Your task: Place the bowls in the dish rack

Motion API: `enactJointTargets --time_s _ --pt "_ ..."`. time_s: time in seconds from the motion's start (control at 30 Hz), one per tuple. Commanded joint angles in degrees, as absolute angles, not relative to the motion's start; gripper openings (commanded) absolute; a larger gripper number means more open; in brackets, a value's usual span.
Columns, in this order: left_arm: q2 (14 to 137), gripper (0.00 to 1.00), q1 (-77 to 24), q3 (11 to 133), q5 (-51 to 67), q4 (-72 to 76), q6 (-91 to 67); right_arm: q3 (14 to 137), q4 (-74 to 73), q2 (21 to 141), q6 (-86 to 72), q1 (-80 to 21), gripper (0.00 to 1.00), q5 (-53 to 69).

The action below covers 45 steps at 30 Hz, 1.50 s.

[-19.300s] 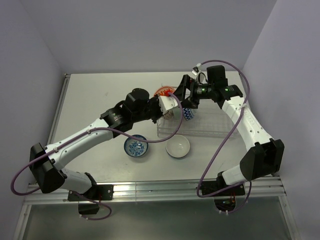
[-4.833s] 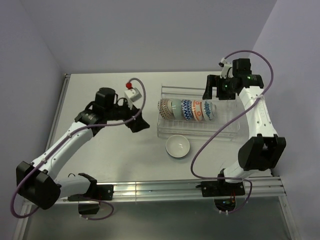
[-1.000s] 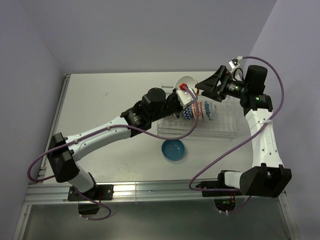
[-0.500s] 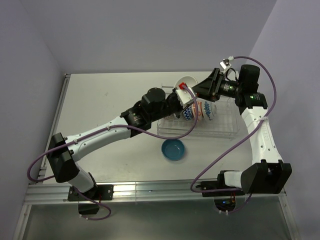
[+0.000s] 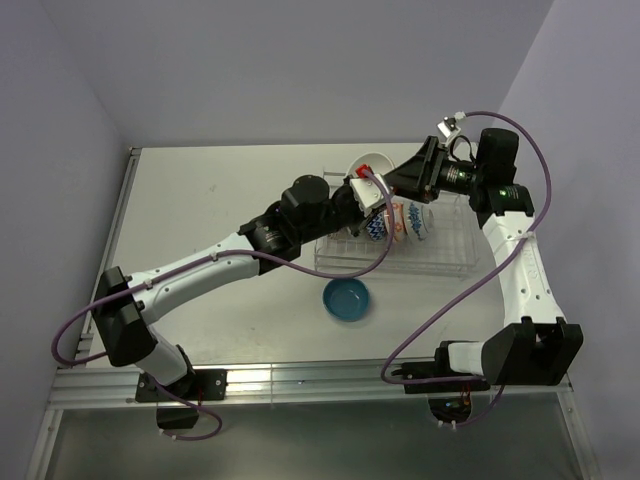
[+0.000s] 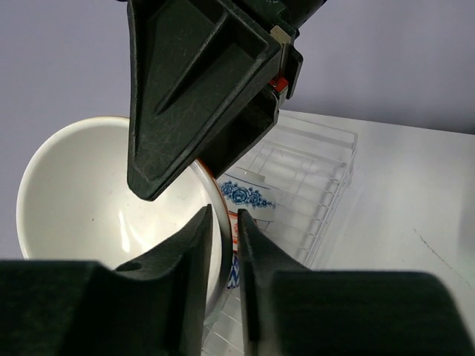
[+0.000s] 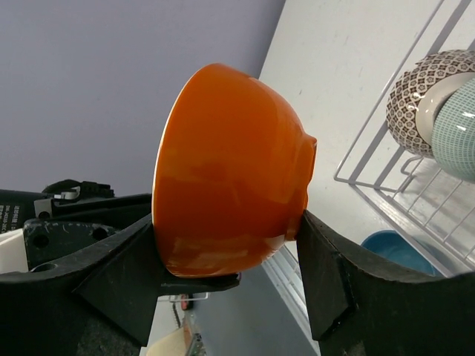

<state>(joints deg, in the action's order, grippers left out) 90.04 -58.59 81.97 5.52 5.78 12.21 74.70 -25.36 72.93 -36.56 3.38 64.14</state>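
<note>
A bowl (image 5: 370,163), orange outside (image 7: 230,185) and white inside (image 6: 89,193), hangs tilted above the left end of the dish rack (image 5: 440,262). My right gripper (image 5: 402,182) (image 7: 226,222) is shut on it, one finger at the rim and the other at the foot. My left gripper (image 5: 364,192) (image 6: 224,215) still straddles the rim, but a thin gap shows at the outer wall, so it is open. Several bowls (image 5: 400,220) stand on edge in the rack, among them a brown-patterned one (image 7: 415,104) and a pale green one (image 7: 456,130).
A teal blue bowl (image 5: 346,299) (image 7: 401,248) sits upright on the table just in front of the rack. The left arm lies across the rack's left end and hides it. A purple cable loops over the rack's front left.
The right gripper came in from the right with wide jaws and shut on the orange bowl. The left gripper's jaws then loosened around the rim. The bowl has barely moved.
</note>
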Motion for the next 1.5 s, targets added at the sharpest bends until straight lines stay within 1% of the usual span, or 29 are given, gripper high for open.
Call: enactJointTargets --time_s 0.0,0.03,0.07,0.17,0.2,0.23,0.33,0.6,0.67,0.7,0.87,0.9,1.1,1.37,1.47 --pt "86.05 0.27 -58.71 82.0 6.5 6.68 11.16 77.78 -24.26 73.39 -35.95 4.39 0.0 65.66" --pt "85.7 0.32 -58.71 81.83 6.42 6.42 10.9 77.96 -24.34 73.48 -35.86 5.0 0.0 65.57" --pt "85.43 0.46 -58.71 81.65 6.15 6.24 10.72 78.13 -24.69 73.56 -35.77 5.36 0.0 65.39" --pt "84.38 0.61 -58.62 81.12 6.15 5.19 10.11 79.27 -27.75 74.18 -33.23 6.94 0.0 64.51" --pt "84.2 0.63 -58.54 80.95 6.24 4.92 9.85 79.63 -28.56 74.53 -31.92 7.38 0.0 64.25" --pt "83.85 0.68 -58.45 80.95 6.33 4.31 9.15 80.06 -29.96 74.79 -31.21 7.99 0.0 64.07" --pt "83.5 0.71 -57.48 81.47 7.03 2.73 7.04 80.94 -31.99 75.23 -28.05 9.49 0.0 62.76" --pt "82.01 0.79 -52.04 84.37 11.78 -7.46 0.71 87.71 -50.43 78.31 -8.56 17.47 0.0 53.45" --pt "81.3 0.96 -50.72 84.03 13.09 -8.43 0.53 89.03 -54.3 78.75 -5.2 18.8 0.0 49.51" --pt "80.95 0.99 -50.28 83.76 13.44 -9.57 0.53 89.47 -55.45 79.45 -2.31 19.85 0.0 48.35" --pt "78.84 0.99 -47.12 82.79 15.55 -11.69 -3.16 92.98 -61.69 81.47 5.44 22.15 0.0 39.65" --pt "78.49 0.99 -46.5 82.71 16.08 -12.12 -3.69 93.42 -62.22 81.82 7.28 22.32 0.0 36.07" --pt "76.38 0.99 -42.46 80.42 17.49 -12.22 -4.74 94.31 -62.23 83.23 10.81 22.32 0.0 25.34" --pt "75.23 1.0 -39.91 79.19 17.58 -12.83 -3.96 89.48 -58.71 85.78 11.69 20.31 0.0 17.24" --pt "75.15 0.99 -38.68 79.28 17.84 -13.71 -3.61 88.59 -57.22 86.74 10.9 19.16 0.0 16.7"
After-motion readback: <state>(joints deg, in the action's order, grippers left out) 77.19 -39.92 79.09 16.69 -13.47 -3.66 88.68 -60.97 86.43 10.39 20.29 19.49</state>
